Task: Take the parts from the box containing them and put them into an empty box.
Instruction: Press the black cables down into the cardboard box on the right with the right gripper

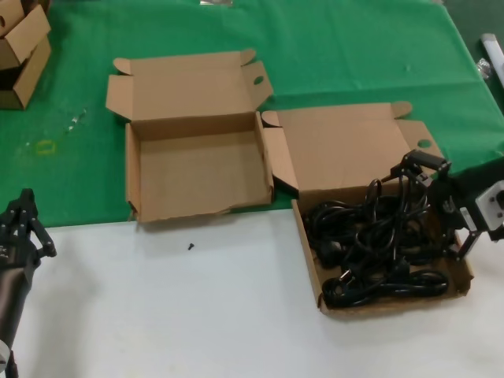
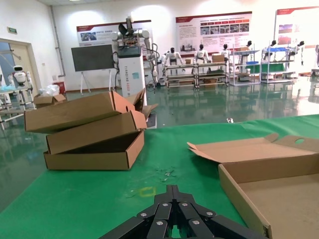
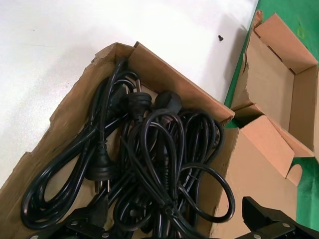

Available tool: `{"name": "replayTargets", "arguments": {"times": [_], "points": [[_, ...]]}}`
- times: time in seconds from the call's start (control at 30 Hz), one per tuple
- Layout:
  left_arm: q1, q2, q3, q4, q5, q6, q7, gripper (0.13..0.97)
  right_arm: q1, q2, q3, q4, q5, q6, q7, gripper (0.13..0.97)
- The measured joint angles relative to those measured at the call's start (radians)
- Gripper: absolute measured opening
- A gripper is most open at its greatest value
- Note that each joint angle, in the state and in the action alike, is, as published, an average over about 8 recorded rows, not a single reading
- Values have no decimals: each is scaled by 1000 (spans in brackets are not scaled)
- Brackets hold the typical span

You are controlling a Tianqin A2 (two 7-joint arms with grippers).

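Observation:
The black power cords lie tangled in the right-hand brown box, whose lid is open; they also show in the right wrist view. The empty brown box stands open to its left and shows in the left wrist view. My right gripper is open over the right side of the cord box, its fingers spread on either side of a bunch of cords without closing on it. My left gripper is shut and empty at the near left, short of the empty box.
Small stacked cartons stand at the far left on the green cloth and show in the left wrist view. A small black screw lies on the white tabletop. A yellow ring lies on the cloth.

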Motion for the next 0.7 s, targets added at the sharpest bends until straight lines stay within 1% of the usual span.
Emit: {"name": "replayTargets", "arguments": {"times": [0.13,0.43,0.7], "points": [[0,0,0,0,0,0,0,143,-9,-9,10,0,-6,2,-5,959],[0,0,0,0,0,0,0,143,-37,-16,32,10,-14,12,-18,892],[0,0,0,0,0,0,0,143,-45,-17,47,11,-21,19,-20,754]]}}
